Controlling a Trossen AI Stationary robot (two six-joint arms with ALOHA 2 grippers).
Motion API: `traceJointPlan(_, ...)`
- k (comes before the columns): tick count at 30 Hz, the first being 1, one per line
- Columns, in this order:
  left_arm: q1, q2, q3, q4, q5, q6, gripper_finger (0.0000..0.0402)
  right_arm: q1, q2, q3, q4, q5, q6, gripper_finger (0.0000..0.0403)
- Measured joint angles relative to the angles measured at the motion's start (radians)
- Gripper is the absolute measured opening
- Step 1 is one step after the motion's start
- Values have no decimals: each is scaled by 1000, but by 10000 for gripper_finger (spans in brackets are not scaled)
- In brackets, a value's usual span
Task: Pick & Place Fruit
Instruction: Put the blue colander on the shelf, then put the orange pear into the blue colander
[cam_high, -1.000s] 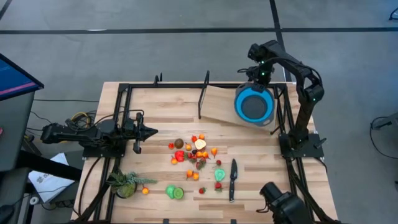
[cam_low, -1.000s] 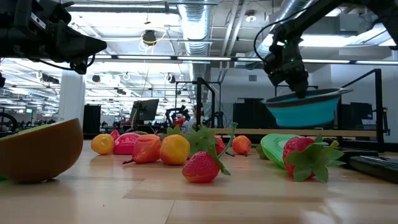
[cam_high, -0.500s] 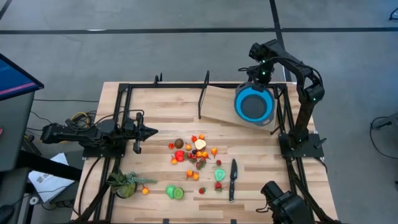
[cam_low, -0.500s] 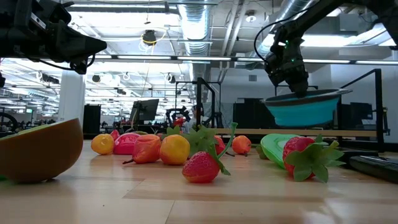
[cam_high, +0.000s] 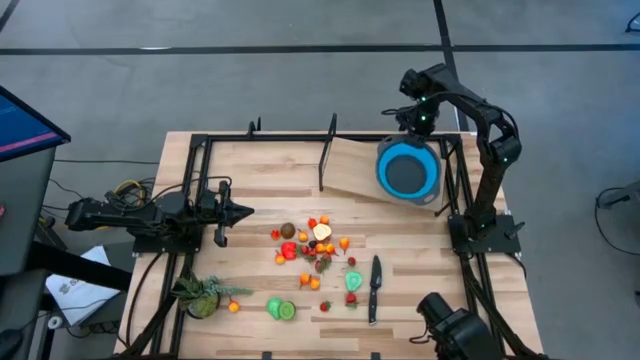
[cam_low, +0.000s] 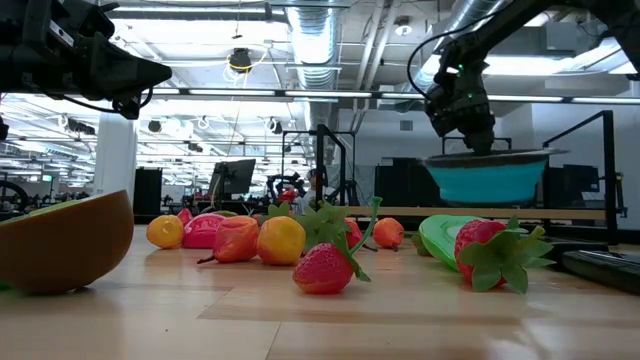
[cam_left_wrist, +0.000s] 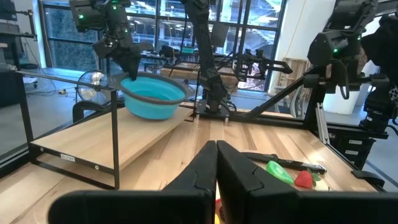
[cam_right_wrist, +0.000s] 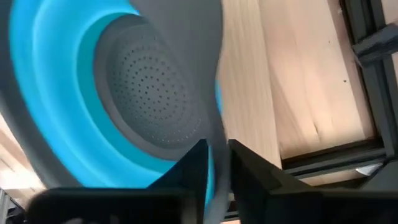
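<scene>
The light wooden table (cam_high: 400, 250) looks the same as one second ago. The change is on the raised wooden board (cam_high: 350, 165), at about 1 o'clock of the table.

There stands the round blue bowl with the grey perforated bottom (cam_high: 384, 170). In the low view, a moment ago, its rim was tilted, with the side away from my fingers higher. Now the rim lies level and the bowl sits flat on the board.

My right gripper (cam_high: 415, 122) is over the 12 o'clock edge of the bowl. Its fingers have opened a little. In my right wrist view they stand with a narrow gap, and the bowl's rim is between them, but I judge they no longer pinch it. So I believe the bowl is now set down and released.

My left gripper (cam_high: 245, 211) waits at 9 o'clock of the table, high over the wood, with its fingers pressed together and nothing in them.

The small toy fruits (cam_high: 312, 245), red, orange, yellow and brown, lie in a loose pile near the centre of the table, a few more toward 6 o'clock. They are well apart from the bowl and none is inside it.

For the task this means the container is ready, and the picking of fruit is not yet begun.
</scene>
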Motion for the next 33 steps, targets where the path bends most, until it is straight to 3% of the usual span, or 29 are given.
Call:
traceJointPlan(6,0,0,0,0,0,0,1,25,0,0,8,15,2,100)
traceJointPlan(9,0,0,0,0,0,0,1,39,0,0,0,76,2,110)
traceJointPlan(13,0,0,0,0,0,0,1,53,0,21,-3,162,6,112)
traceJointPlan(22,0,0,0,0,0,0,1,80,0,156,-3,167,31,107)
traceJointPlan(27,0,0,0,0,0,0,1,112,-1,239,-3,146,78,103)
traceJointPlan(33,0,0,0,0,0,0,1,147,-36,244,3,-20,30,59)
